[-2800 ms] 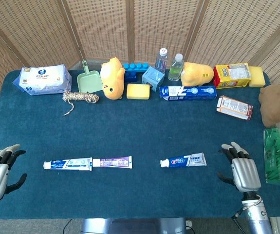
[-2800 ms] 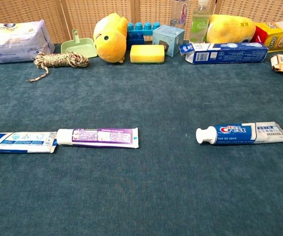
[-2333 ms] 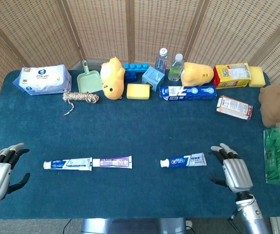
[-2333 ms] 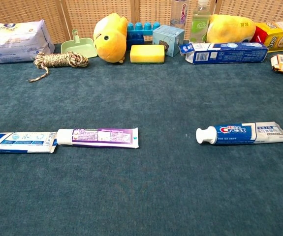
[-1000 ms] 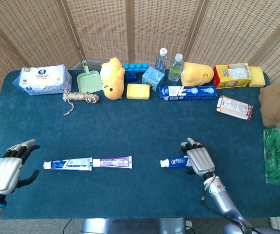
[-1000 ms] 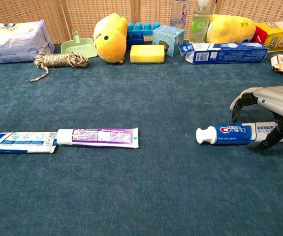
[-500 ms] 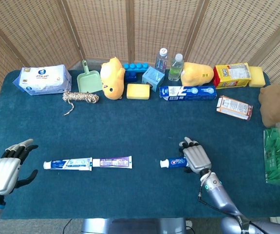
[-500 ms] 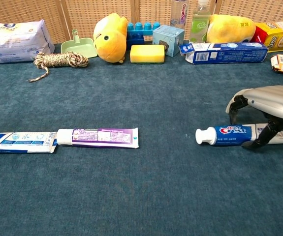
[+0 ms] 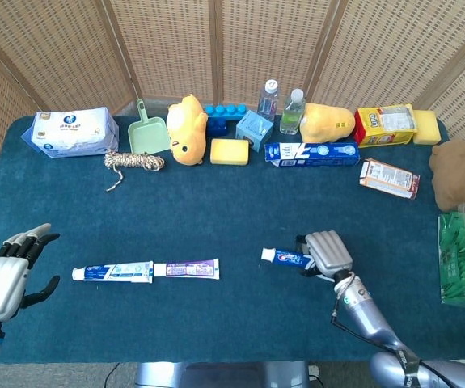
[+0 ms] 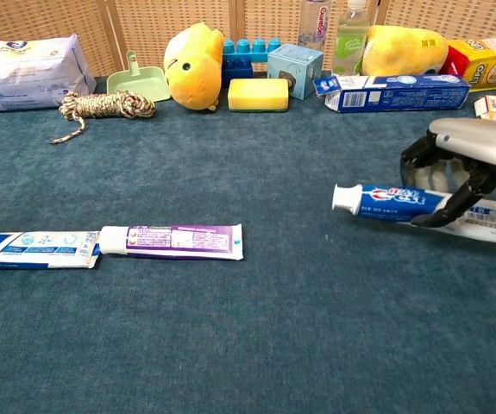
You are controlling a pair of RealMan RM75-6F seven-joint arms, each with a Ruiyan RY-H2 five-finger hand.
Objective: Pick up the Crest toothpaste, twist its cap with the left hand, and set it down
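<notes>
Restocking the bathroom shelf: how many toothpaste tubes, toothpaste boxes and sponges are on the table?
Toothpaste tubes: 3
Toothpaste boxes: 1
Sponges: 2
Total: 6

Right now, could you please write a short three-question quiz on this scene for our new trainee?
1. True or false: the right hand grips the Crest toothpaste with its cap end off the blue table cover.
2. Multiple choice: what does the left hand hold? A) the purple toothpaste tube B) the rope bundle C) nothing
3. Fill in: the Crest tube's white cap points toward the robot's ____ side.

Key:
1. True. The fingers wrap the tube's middle and the cap end is raised.
2. C. It is spread open near the table's edge, away from the purple toothpaste tube.
3. Left.
</notes>
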